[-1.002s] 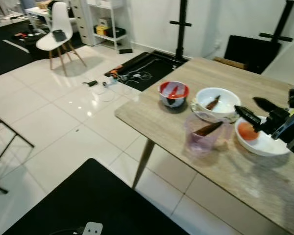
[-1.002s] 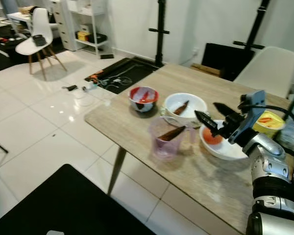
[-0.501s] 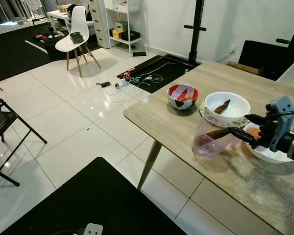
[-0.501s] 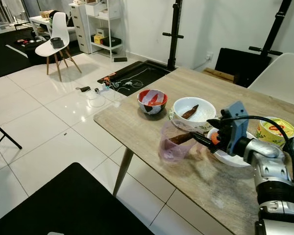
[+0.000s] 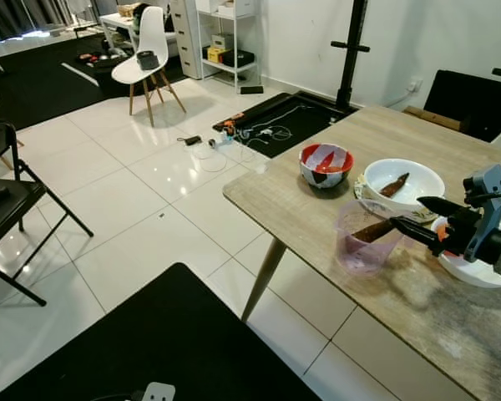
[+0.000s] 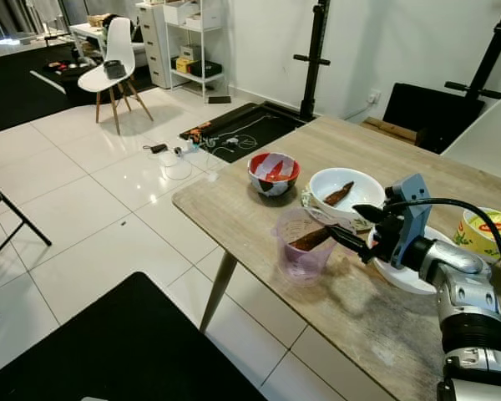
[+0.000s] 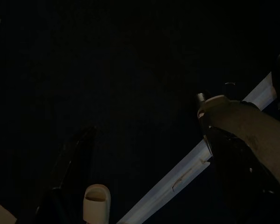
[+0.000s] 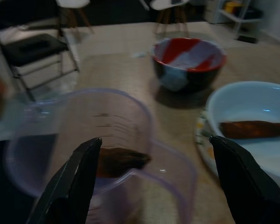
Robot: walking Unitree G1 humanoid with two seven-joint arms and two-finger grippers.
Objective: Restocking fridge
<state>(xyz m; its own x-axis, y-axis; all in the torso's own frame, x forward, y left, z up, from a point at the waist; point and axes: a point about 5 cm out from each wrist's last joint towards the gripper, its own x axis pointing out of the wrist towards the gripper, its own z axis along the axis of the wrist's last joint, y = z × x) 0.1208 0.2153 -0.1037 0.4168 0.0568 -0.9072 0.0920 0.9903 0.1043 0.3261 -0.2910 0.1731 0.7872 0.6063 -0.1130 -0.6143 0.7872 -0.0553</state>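
Right eye view is showing the wooden table (image 6: 259, 219) running from centre frame to the lower right, with a row of vessels lying across its middle. At centre frame the clear purple measuring jug (image 6: 302, 247) is standing upright near the table's front edge, its mouth facing up and its long axis vertical. A dark brown piece of food (image 6: 312, 240) is leaning inside it, slanting up toward the right. Right of the jug, the right gripper (image 6: 352, 224) is hovering with its two black fingers spread wide and holding nothing, pointing left at the jug's rim. Judging by its thin plastic wall, the jug is probably light, stiff and somewhat slippery, easy to tip; gripping across the wall below the rim looks safest. The red-patterned bowl (image 6: 273, 173) and white bowl (image 6: 345, 190) are sitting further up. The left gripper (image 7: 154, 182) is hanging in darkness, its fingers parted.
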